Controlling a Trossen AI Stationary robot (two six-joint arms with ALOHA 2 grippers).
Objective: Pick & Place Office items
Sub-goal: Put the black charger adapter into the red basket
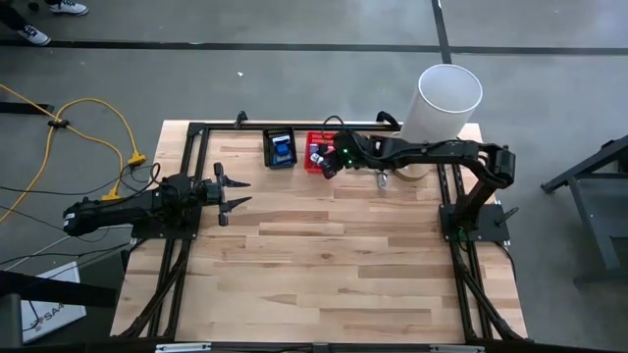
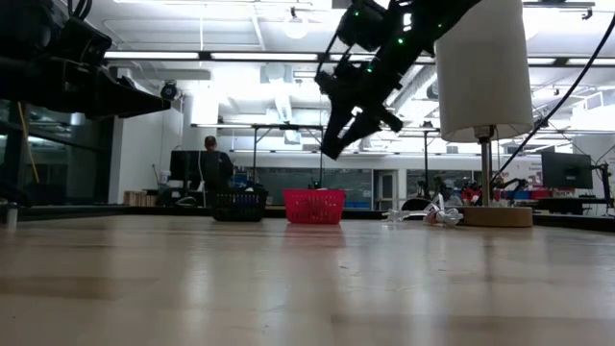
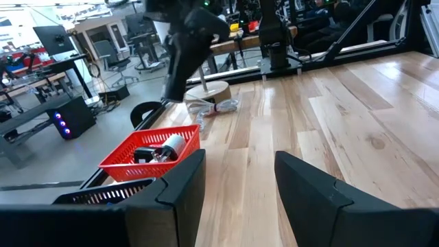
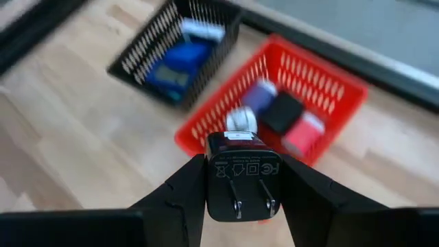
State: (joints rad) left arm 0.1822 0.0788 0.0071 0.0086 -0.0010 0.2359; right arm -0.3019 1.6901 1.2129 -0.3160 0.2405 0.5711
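Note:
My right gripper (image 4: 241, 168) hovers over the near edge of the red mesh basket (image 1: 316, 154), shut on a small black plug adapter (image 4: 240, 180) with two metal prongs. The red basket (image 4: 322, 89) holds a white lump, a purple piece, a black piece and a pink-red piece. To its left, the black mesh basket (image 1: 280, 147) holds blue pieces (image 4: 171, 68). A few pale pieces (image 2: 434, 212) lie on the table by the wooden base. My left gripper (image 1: 235, 193) waits open, above the table's left side. My right gripper pinches the black plug adapter by its two opposite sides (image 4: 214, 180) between the two fingers, with the pronged face turned back toward the wrist. The fingers slant down from the table's right. The adapter is lifted clear, above the red basket (image 2: 314, 205).
A tall white cylinder (image 1: 442, 98) stands on a post with a round wooden base (image 2: 495, 216) at the far right. A black metal frame (image 1: 201, 132) runs along the far, left and right edges. Bare wood covers the middle and near table. A person (image 2: 209, 165) stands far behind.

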